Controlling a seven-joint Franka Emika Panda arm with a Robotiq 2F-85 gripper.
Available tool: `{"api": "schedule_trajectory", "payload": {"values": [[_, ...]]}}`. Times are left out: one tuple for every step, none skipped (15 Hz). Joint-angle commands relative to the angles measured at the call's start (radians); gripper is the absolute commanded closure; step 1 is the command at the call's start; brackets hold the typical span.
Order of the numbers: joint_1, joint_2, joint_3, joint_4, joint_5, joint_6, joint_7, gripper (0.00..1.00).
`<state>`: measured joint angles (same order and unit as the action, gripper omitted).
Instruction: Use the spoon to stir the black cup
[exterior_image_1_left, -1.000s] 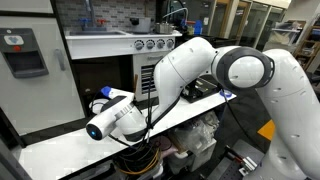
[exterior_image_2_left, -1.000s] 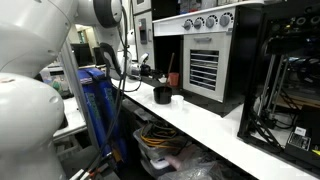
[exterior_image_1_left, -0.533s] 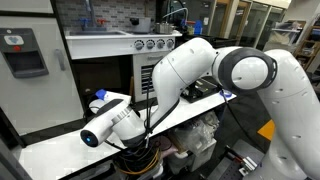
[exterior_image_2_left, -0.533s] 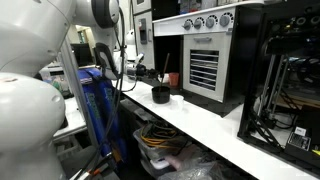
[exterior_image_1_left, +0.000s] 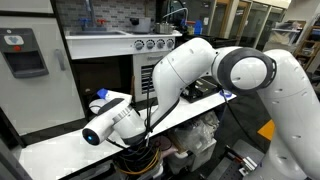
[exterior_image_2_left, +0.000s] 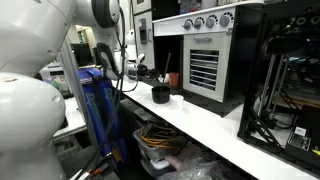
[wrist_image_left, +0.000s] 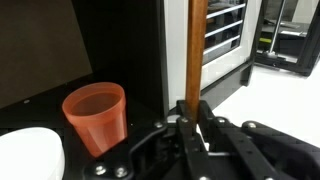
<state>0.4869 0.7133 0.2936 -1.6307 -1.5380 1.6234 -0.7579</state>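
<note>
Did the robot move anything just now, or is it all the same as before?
The arm moved a little, staying at about the same height. Nothing was grabbed or let go: the gripper stays shut on the spoon. The black cup shifted slightly to the left in an exterior view.

Wooden spoon (wrist_image_left: 198, 50) upright; black cup (exterior_image_2_left: 160, 95) on counter (exterior_image_2_left: 215, 125)

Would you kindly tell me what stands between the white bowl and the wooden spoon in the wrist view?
The reddish-brown cup stands there, with the white bowl on one side and the upright spoon on the other. This shows in the wrist view.
</note>
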Motion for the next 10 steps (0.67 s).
{"api": "schedule_trajectory", "payload": {"values": [[-0.011, -0.017, -0.015, -0.021, -0.012, 0.012, 0.008, 0.97], [-0.013, -0.018, -0.018, -0.021, -0.013, 0.01, 0.007, 0.97], [-0.014, -0.019, -0.022, -0.022, -0.014, 0.009, 0.008, 0.97], [-0.015, -0.02, -0.025, -0.024, -0.015, 0.008, 0.008, 0.97], [-0.016, -0.021, -0.029, -0.024, -0.015, 0.007, 0.008, 0.97], [-0.017, -0.021, -0.032, -0.024, -0.016, 0.006, 0.009, 0.97], [-0.018, -0.021, -0.034, -0.024, -0.016, 0.005, 0.008, 0.97], [-0.019, -0.022, -0.037, -0.025, -0.017, 0.004, 0.008, 0.97], [-0.02, -0.022, -0.039, -0.025, -0.017, 0.003, 0.008, 0.97], [-0.021, -0.022, -0.041, -0.025, -0.017, 0.002, 0.008, 0.97]]}}
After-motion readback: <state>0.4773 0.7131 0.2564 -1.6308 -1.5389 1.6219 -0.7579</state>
